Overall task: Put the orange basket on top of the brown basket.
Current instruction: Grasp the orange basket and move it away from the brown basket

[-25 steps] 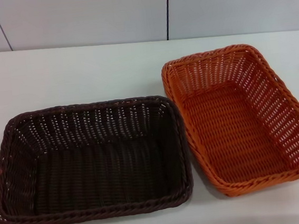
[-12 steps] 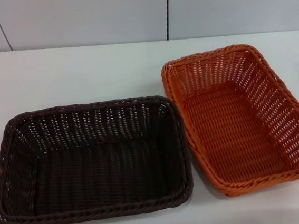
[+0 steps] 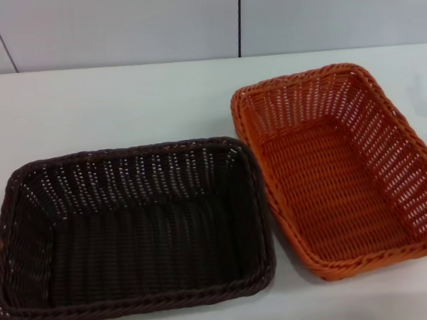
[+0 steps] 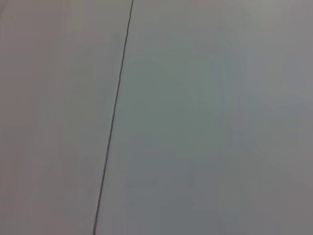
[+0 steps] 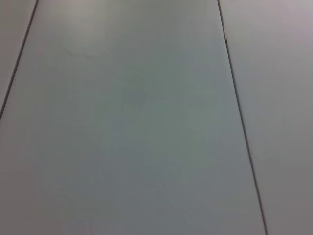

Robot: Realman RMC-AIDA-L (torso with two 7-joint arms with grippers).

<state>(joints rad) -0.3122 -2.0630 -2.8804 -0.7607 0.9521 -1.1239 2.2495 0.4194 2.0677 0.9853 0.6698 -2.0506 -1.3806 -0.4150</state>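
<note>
Nothing has moved: orange basket [image 3: 344, 168] at right beside brown basket [image 3: 128, 230] at lower left; neither gripper shows, so their grip is unknowable.

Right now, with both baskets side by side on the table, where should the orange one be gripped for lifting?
Probably the braided rim of the orange basket, on its long right side, coming from above. That side faces away from the brown basket, whose rim nearly touches the other. The sloped open-weave walls offer little else to pinch. Neither hand is in view.
</note>
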